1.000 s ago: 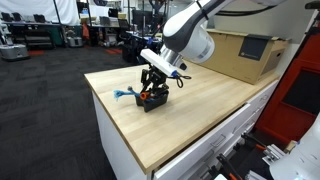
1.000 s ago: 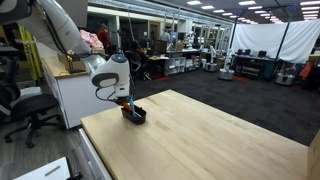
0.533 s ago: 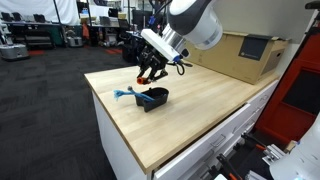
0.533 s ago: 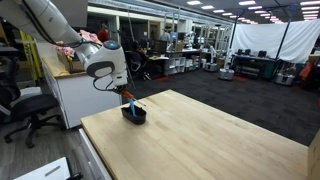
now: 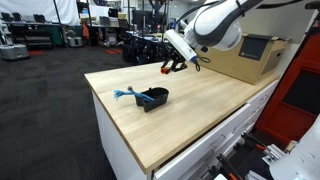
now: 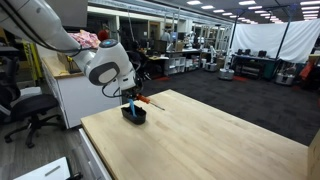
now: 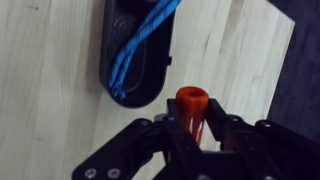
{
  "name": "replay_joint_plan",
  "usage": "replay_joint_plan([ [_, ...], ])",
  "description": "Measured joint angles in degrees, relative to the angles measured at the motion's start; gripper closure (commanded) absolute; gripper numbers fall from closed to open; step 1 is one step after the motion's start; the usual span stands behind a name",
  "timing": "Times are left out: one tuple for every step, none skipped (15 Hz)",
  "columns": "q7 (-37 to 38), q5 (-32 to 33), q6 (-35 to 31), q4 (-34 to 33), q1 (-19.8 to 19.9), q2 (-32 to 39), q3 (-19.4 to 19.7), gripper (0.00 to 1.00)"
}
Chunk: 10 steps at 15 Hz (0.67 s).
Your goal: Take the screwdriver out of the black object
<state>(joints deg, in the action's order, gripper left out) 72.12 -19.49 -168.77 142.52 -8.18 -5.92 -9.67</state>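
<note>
The gripper (image 7: 192,122) is closed around the screwdriver (image 7: 192,103), which is held in the air above and to one side of the black bowl (image 5: 152,97) (a blue braided cord (image 5: 122,94) rests in it). Removal looks done; only setting the screwdriver down could remain. Its long axis runs across the fingers, orange end outward, roughly level over the table (image 5: 210,110).
</note>
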Motion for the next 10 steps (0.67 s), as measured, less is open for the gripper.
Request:
replay_joint_plan([
  [1.8, 2.4, -0.3, 1.5, 1.6, -0.5, 0.7, 0.92],
  [3.5, 4.7, -0.3, 2.7, 3.2, -0.7, 1.3, 0.92],
  [5.1, 6.9, -0.2, 3.9, 4.8, -0.6, 1.8, 0.92],
  [6.5, 8.8, -0.2, 4.9, 6.2, -0.4, 2.2, 0.92],
  [7.9, 10.5, -0.2, 5.7, 7.5, 0.1, 2.4, 0.92],
  [9.3, 12.1, -0.2, 6.4, 8.4, 0.9, 2.6, 0.92],
  [10.7, 13.5, -0.2, 6.8, 9.1, 2.0, 2.6, 0.92],
  [12.2, 14.7, -0.2, 7.1, 9.5, 3.1, 2.6, 0.92],
  [14.1, 16.6, -0.2, 7.2, 9.8, 4.3, 2.6, 0.92],
  [16.8, 19.3, -0.2, 7.3, 10.1, 5.5, 2.7, 0.92],
])
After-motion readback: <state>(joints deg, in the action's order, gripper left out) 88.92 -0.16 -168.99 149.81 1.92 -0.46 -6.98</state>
